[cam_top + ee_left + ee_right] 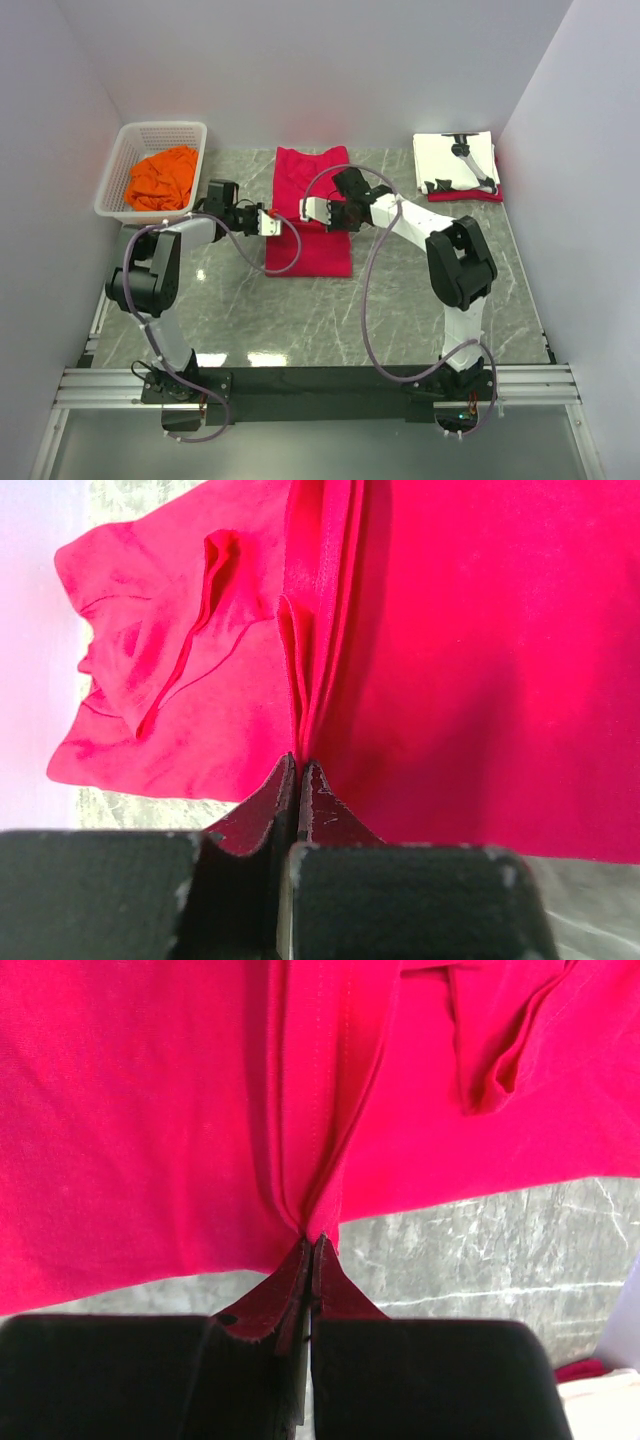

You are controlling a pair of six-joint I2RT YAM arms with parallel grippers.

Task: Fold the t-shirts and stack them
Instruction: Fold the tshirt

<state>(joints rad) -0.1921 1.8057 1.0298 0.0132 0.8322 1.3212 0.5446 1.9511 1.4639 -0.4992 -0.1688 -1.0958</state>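
A crimson-red t-shirt (312,240) lies as a long strip in the middle of the table. My left gripper (270,223) is shut on a bunched fold at its left edge, seen close up in the left wrist view: gripper (299,762), red cloth (460,670), a loose sleeve (150,670). At the shirt's right side my right gripper (312,210) is also shut, pinching a pleat of the same red t-shirt (150,1110) at its fingertips (313,1238). The orange t-shirt (162,178) sits crumpled in the basket. At back right the white printed t-shirt (455,160) lies folded.
The white lattice basket (120,190) stands at the back left by the wall. Red cloth (468,195) peeks out under the folded white shirt. Grey marble table (330,310) extends in front of the shirt; walls close in on the left, back and right.
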